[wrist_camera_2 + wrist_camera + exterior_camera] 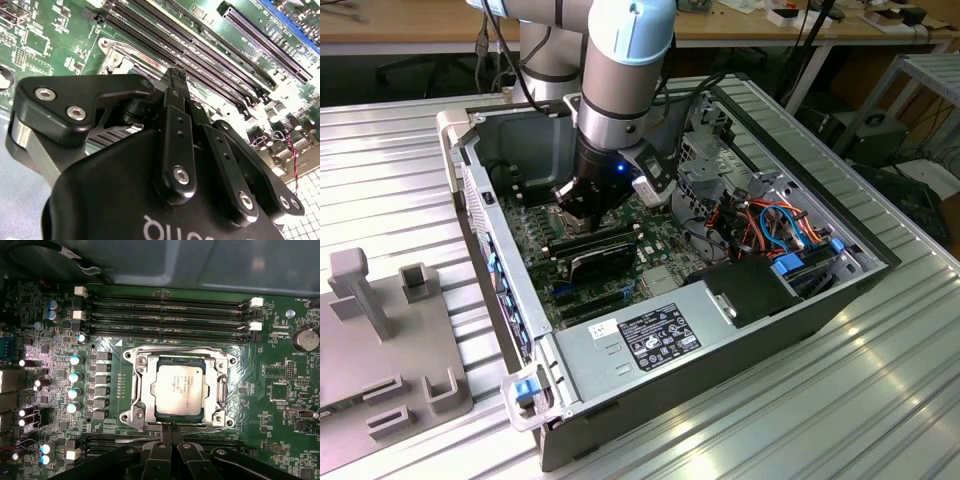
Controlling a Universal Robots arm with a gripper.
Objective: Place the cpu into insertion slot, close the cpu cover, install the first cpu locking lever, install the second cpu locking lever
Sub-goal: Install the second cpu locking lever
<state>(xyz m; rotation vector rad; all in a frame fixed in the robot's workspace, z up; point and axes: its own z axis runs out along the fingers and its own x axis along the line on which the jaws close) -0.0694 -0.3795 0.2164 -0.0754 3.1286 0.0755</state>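
The cpu point(180, 389), a square chip with a silver-grey top, lies flat in the insertion slot point(220, 417) on the green motherboard. The cpu cover point(145, 385) lies down around it, and the chip shows through its window. My gripper point(170, 429) is shut with its black fingertips pressed together at the edge of the socket's frame; nothing is visible between them. In the second wrist view the shut fingers point(176, 100) point down at the middle of one edge of the socket frame point(116, 56). In the exterior view the gripper point(582, 208) reaches down into the open computer case.
Long black memory slots point(165, 315) run beside the socket, with capacitors point(75, 376) and a coin battery point(304, 338) around it. The case holds a power supply point(660, 335) and a cable bundle point(770, 225). A grey fixture point(390, 340) stands at the exterior view's left.
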